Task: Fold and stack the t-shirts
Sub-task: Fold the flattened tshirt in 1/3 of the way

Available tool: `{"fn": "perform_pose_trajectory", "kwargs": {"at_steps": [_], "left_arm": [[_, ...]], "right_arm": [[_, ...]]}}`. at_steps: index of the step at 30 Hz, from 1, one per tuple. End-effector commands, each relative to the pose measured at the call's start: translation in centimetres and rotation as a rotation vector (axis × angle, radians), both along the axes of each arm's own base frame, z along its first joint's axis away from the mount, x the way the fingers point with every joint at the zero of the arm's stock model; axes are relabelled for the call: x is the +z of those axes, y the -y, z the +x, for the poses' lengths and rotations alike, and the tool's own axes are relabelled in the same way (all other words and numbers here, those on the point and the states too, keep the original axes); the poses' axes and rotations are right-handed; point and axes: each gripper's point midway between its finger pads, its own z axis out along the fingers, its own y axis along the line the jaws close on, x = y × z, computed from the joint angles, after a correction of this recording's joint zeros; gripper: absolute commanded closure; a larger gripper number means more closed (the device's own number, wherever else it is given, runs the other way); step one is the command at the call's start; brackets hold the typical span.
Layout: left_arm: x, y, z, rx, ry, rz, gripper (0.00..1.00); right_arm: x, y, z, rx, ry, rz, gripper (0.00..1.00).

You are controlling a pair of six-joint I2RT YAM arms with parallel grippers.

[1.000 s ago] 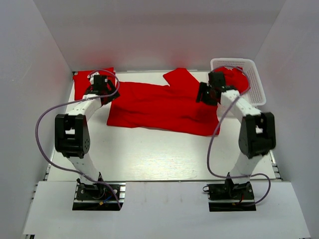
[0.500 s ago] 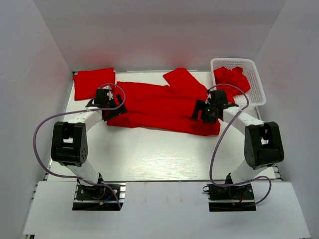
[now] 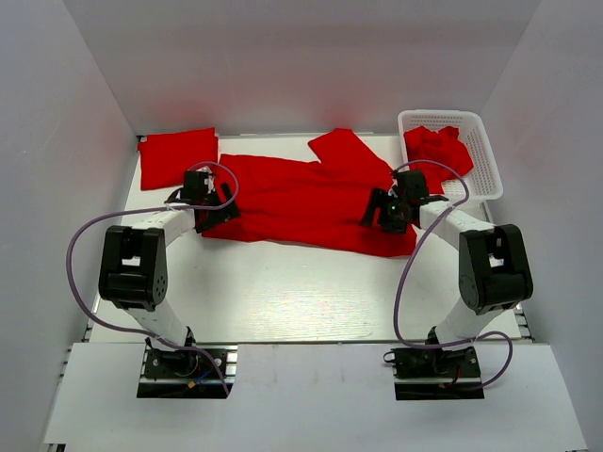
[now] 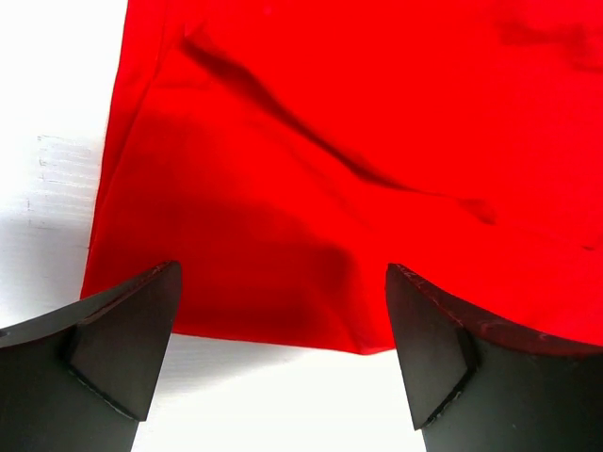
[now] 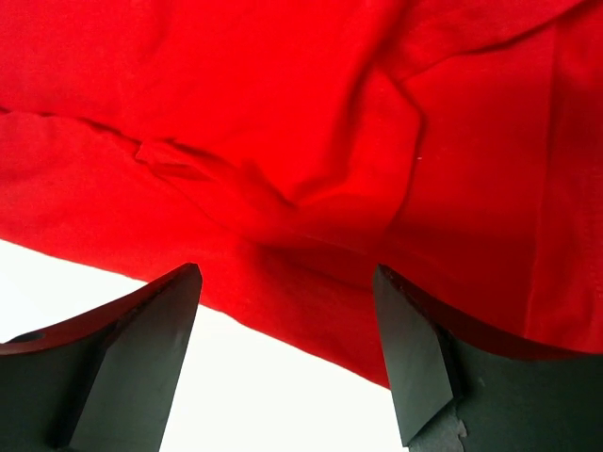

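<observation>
One red t-shirt (image 3: 301,202) lies spread flat across the middle of the table, a sleeve pointing to the back. A folded t-shirt (image 3: 177,155) rests at the back left, and another t-shirt (image 3: 435,143) lies crumpled in the basket. My left gripper (image 3: 219,205) is low at the spread shirt's near left corner. It is open, with the cloth's corner (image 4: 311,235) between the fingers and ahead of them. My right gripper (image 3: 382,212) is open over the shirt's right side, with the wrinkled hem (image 5: 311,273) between its fingers. Neither holds anything.
A white lattice basket (image 3: 438,114) stands at the back right corner. The white table (image 3: 301,282) runs from the shirt's near hem to the arm bases. Grey walls close in on the left, right and back. Purple cables loop beside both arms.
Both grippers have come from the back towards the near side, the left from by the folded shirt, the right from by the basket. They now sit at the spread shirt's left and right ends.
</observation>
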Motion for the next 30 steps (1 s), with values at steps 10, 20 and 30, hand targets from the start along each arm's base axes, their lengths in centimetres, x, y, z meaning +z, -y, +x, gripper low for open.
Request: {"fn": "perform_pose_trajectory", "kwargs": {"at_steps": [10, 20, 30], "left_arm": [[-1.5, -0.5, 0.1, 0.011, -0.045, 0.041, 0.01], [-1.9, -0.7, 0.0, 0.017, -0.054, 0.050, 0.01], [-2.0, -0.7, 0.1, 0.017, -0.063, 0.051, 0.01]], "right_arm": [[-1.4, 0.2, 1.0, -0.036, -0.008, 0.006, 0.29], [0.2, 0.1, 2.1, -0.054, 0.061, 0.019, 1.00], [2.2, 0.1, 3.5, -0.013, 0.179, -0.003, 1.00]]}}
